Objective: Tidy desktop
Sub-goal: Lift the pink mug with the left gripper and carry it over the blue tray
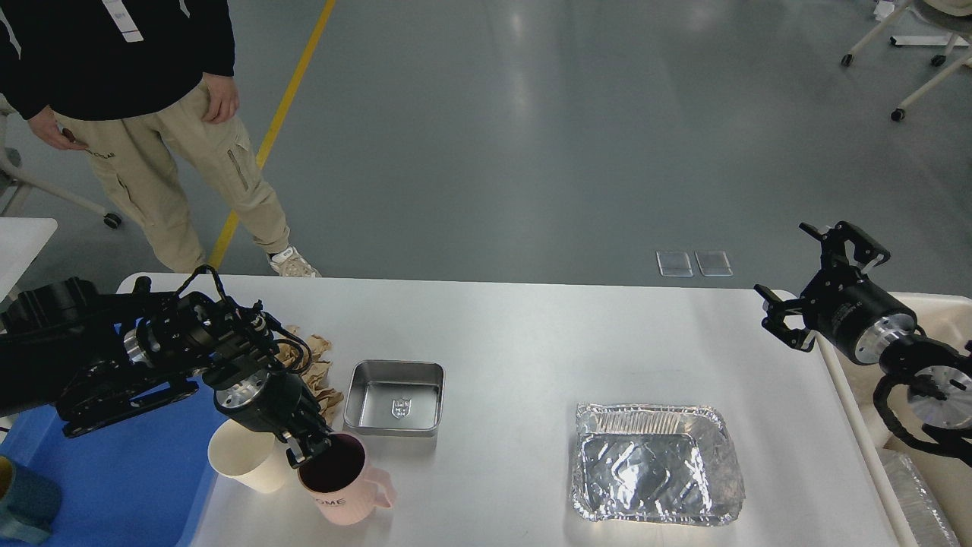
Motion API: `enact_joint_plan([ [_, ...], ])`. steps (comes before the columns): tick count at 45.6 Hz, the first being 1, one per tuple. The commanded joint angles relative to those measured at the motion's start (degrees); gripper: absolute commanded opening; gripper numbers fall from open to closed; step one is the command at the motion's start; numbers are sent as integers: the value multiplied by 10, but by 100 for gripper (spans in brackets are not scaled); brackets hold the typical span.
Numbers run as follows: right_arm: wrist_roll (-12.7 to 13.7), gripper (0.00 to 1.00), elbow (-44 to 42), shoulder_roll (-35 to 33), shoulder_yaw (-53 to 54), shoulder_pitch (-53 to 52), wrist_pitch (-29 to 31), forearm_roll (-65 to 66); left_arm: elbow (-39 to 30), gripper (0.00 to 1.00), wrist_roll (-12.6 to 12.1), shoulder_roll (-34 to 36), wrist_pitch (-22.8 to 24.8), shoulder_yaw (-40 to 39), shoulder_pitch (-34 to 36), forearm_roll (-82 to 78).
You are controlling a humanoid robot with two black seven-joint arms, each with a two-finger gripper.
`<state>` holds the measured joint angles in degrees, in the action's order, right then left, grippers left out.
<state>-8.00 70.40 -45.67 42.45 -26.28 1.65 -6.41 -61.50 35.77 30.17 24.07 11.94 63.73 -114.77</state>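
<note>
The white desktop (531, 334) fills the lower part of the head view. My left gripper (307, 450) is shut on the rim of a pink mug (349, 490) marked "HOME", one finger inside its dark mouth, near the front left edge. A cream paper cup (241, 456) stands just left of the mug. Crumpled brown paper (313, 371) lies behind them, partly hidden by my left arm. A steel tray (395, 396) and a foil tray (657, 463) lie empty on the desktop. My right gripper (809, 277) is open and empty above the right edge.
A blue plastic tray (114, 486) sits at the front left with a teal cup (26, 505) on it. A cream bin (942, 311) stands beyond the right edge, under my right arm. A person (144, 99) stands behind the left corner.
</note>
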Motion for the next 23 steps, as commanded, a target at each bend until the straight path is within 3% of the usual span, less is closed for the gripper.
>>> enact_joint_plan([
  [1,0,100,0,0,0,-1,-1,0,0,1,-4,-11,2,-39,-7,28],
  [15,0,100,0,-2,-2,-2,-1,0,-12,2,-4,-27,14,-112,1,89],
  [23,0,100,-2,0,-3,-3,-1,0,-53,3,2,21,41,-125,14,98],
])
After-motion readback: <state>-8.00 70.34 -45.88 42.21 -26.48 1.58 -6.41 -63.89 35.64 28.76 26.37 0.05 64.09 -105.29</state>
